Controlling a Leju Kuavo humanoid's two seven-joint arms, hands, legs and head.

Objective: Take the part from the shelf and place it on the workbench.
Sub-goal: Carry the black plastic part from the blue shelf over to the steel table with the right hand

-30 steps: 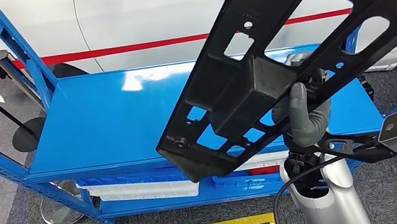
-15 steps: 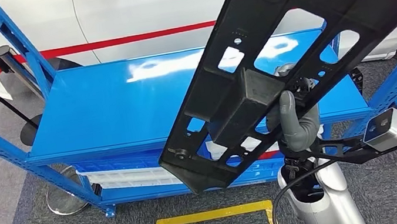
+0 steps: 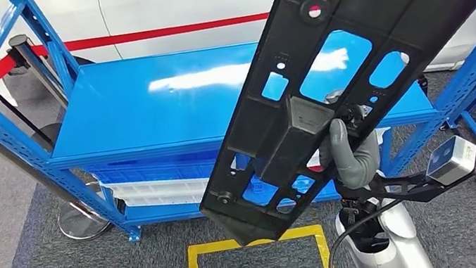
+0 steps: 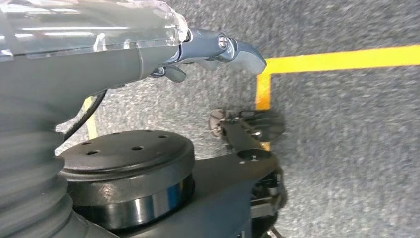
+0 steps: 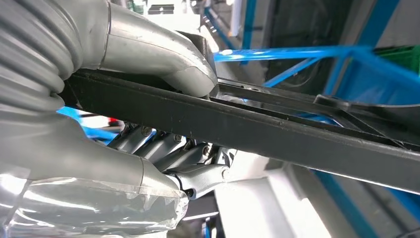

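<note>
the long black plastic part (image 3: 327,85), pierced with cut-outs and carrying a raised box-shaped block near its middle, is held up in the air on a slant in front of the blue shelf (image 3: 166,102), clear of its top surface. the right hand (image 3: 346,155) grasps it by one long edge, thumb over one face and the darker fingers (image 5: 163,148) curled under the other, while the left hand (image 4: 218,47) hangs over the grey carpet (image 4: 346,148) beside a yellow floor line (image 4: 337,59), holding nothing, its fingers mostly hidden so i cannot tell if they are spread or curled. white bins (image 3: 158,192) sit on the shelf's lower level and a white car body with a red barrier belt in front of it stands behind it.
</note>
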